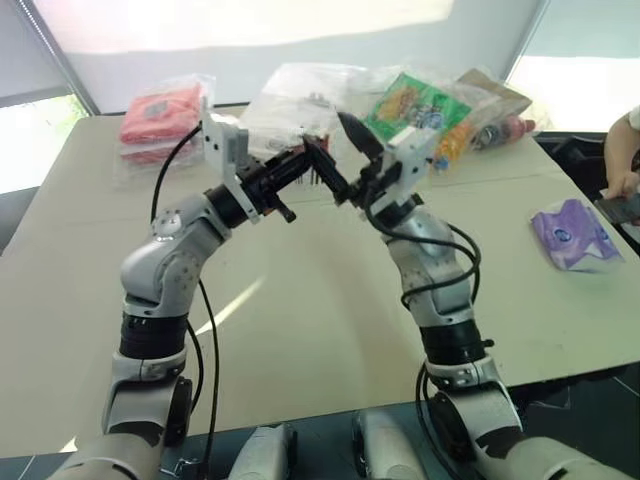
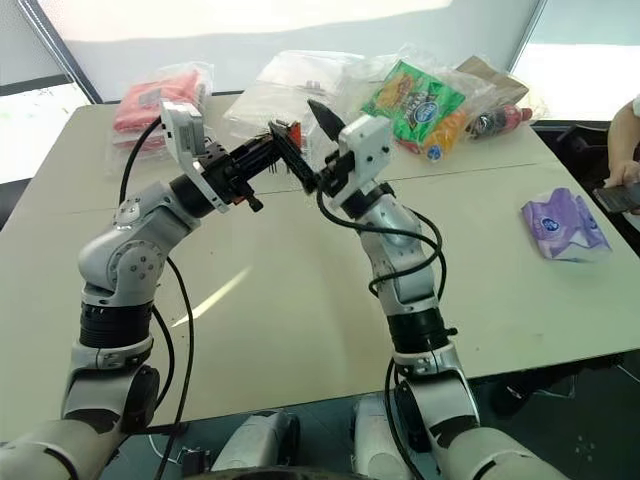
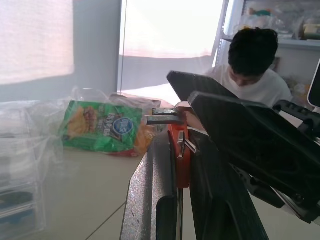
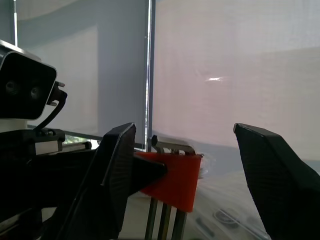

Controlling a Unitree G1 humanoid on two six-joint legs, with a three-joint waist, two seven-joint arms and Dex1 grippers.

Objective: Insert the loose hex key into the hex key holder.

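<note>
Head views: two robot arms rise over a pale desk point(image 1: 300, 330) and meet in mid-air near its centre. The left end effector point(image 1: 318, 165) reaches in from nine o'clock and is clamped on the hex key holder point(image 2: 290, 131), a small orange-red block just visible at its tip. The right end effector point(image 1: 352, 160) comes up from four o'clock with its fingers apart, one black finger point(image 1: 360, 135) pointing up toward twelve o'clock just beside the holder. At the desk's far edge lie a red packet point(image 1: 158, 115) at eleven o'clock, clear plastic bags point(image 1: 300, 95) at twelve and a green snack bag point(image 1: 415, 105) at one. A purple packet point(image 1: 572, 232) lies at three o'clock, near a person's hand point(image 1: 622, 160) at the desk's edge.

Left wrist view: the holder stands upright, pinched between the two closed fingers, with thin metal keys point(image 3: 162, 116) sticking out of its top toward nine o'clock. The right end effector's black fingers are close beside it. A person point(image 3: 250, 65) sits beyond.

Right wrist view: the holder point(image 4: 172, 180) sits in the wide gap between the spread fingers, nearer the nine o'clock one, keys hanging toward six. Which key is the loose hex key cannot be told.
</note>
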